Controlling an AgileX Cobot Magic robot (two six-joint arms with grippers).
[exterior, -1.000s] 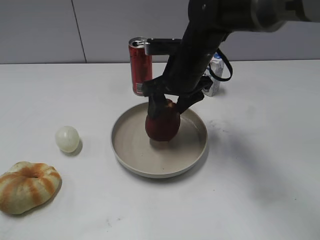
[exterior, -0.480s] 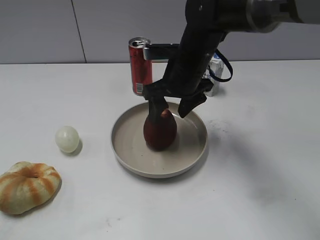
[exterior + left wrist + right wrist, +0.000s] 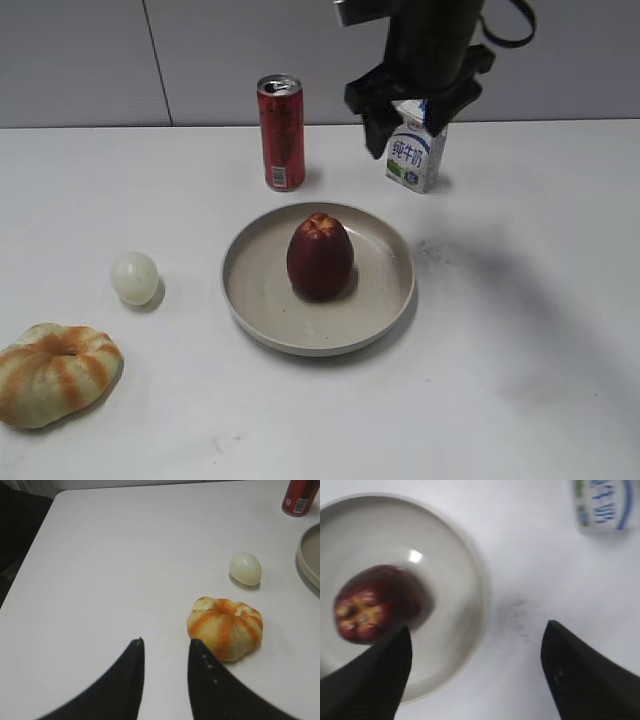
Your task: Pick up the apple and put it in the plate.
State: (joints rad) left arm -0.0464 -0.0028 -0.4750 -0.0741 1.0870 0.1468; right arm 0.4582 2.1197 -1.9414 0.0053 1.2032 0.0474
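Note:
The dark red apple (image 3: 320, 255) stands upright in the middle of the beige plate (image 3: 380, 310). It also shows in the right wrist view (image 3: 372, 602), inside the plate (image 3: 465, 570). My right gripper (image 3: 408, 132) is open and empty, raised well above the table behind the plate, in front of the milk carton. In the right wrist view its jaws (image 3: 477, 632) are spread wide over the plate's right rim. My left gripper (image 3: 166, 642) is partly open and empty, high over the table beside the bread. It is not in the exterior view.
A red can (image 3: 282, 132) stands behind the plate. A milk carton (image 3: 414, 150) stands behind it to the right. A pale ball (image 3: 134, 277) and striped bread (image 3: 55, 372) lie at the left. The table's left edge (image 3: 30, 545) is near the left gripper.
My right gripper let go of the apple, opened and rose up and back to the right. The apple now stands free in the plate.

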